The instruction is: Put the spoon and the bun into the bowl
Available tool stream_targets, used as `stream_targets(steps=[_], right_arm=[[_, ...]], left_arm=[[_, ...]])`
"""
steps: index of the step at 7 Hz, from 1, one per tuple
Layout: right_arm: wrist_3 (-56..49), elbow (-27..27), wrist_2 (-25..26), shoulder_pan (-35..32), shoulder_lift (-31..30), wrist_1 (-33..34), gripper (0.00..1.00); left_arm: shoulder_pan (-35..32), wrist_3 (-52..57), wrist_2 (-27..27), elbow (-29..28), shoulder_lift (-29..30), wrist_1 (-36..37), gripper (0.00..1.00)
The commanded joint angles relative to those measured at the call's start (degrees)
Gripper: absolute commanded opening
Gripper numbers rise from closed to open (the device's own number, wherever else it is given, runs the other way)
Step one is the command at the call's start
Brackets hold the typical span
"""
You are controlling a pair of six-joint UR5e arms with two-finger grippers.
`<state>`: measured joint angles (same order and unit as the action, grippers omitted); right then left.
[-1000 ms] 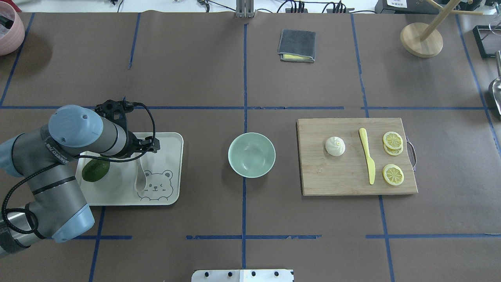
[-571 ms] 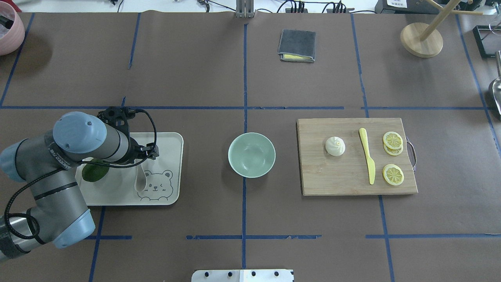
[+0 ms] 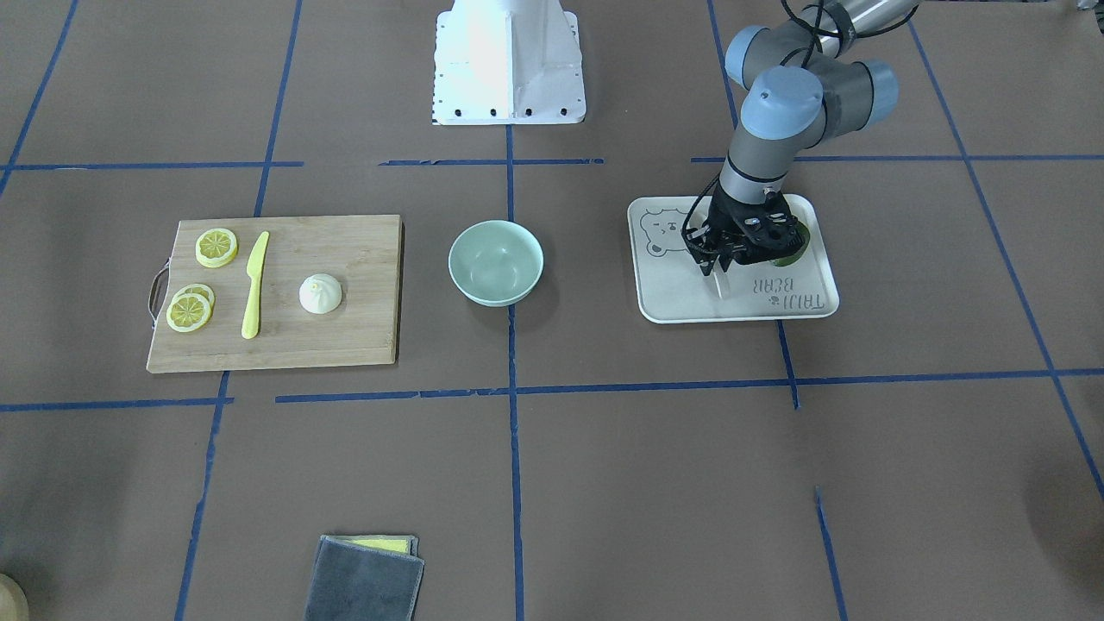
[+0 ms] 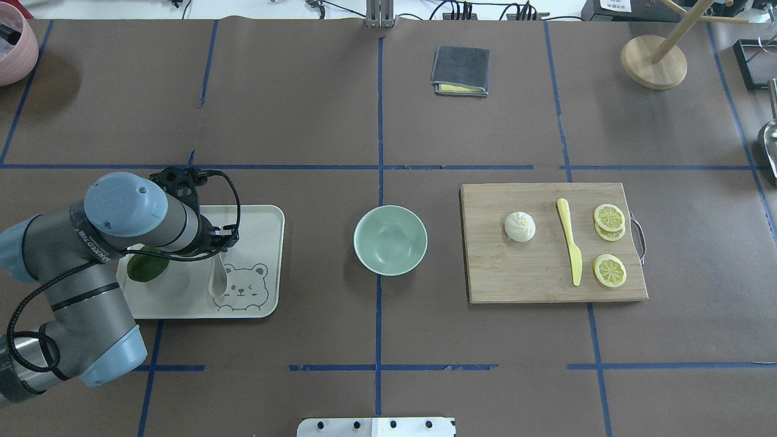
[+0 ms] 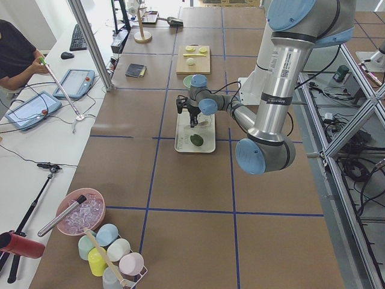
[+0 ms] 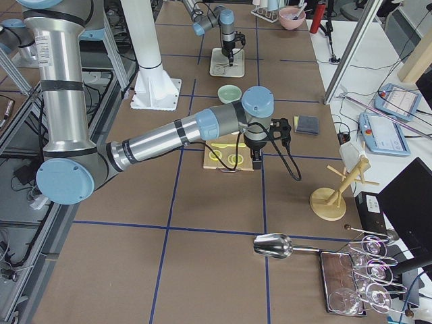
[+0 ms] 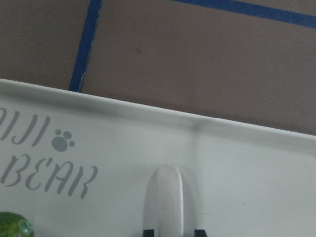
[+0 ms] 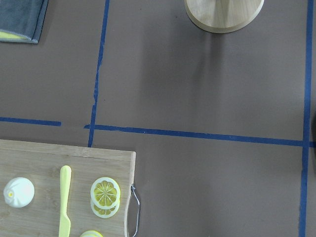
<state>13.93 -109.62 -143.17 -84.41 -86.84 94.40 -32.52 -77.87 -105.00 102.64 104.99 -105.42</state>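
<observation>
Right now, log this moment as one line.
left gripper: closing, straddling spoon handle on tray | right gripper: cannot tell | bun: on cutting board | bowl: empty

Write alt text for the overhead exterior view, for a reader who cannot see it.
The left gripper sits over the handle of a white spoon on a cream bear-print tray. An empty mint-green bowl stands in the middle. To its right, a wooden board holds a white bun, a yellow knife and lemon slices.

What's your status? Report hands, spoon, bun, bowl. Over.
Left hand low, astride spoon handle on tray, grip unconfirmed. Right hand raised by cutting board, state unclear. Bun on board, bowl empty. Avocado close beside left hand.
</observation>
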Motion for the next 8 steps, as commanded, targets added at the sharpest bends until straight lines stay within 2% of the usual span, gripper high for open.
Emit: stream_targets(steps=[1, 2, 3, 5, 6, 8], right_arm=[[0.4, -0.1, 0.0, 0.1, 0.0, 0.0, 1.00], [0.9, -0.7, 0.0, 0.6, 0.1, 0.0, 1.00], [5.4, -1.0, 0.1, 2.6, 1.5, 0.0, 1.00], [14.8, -1.2, 0.3, 7.7, 5.9, -0.1, 1.00], [18.8, -1.2, 1.0, 10.4, 8.5, -0.1, 1.00], [25.1, -1.2, 7.3, 15.6, 12.2, -1.0, 1.00]], left_arm=[[0.0, 0.1, 0.0, 3.0, 0.3, 4.1, 0.00], [-0.3, 0.1, -0.2, 6.6, 0.7, 8.3, 0.00], [-1.2, 0.2, -0.7, 8.3, 3.9, 11.7, 0.00], [-3.7, -2.9, -1.0, 7.1, 10.7, 10.9, 0.00], [-3.5, -9.0, -1.0, 2.3, 14.3, 5.3, 0.00], [-3.3, -17.9, -0.8, -5.9, 18.7, -7.5, 0.00]])
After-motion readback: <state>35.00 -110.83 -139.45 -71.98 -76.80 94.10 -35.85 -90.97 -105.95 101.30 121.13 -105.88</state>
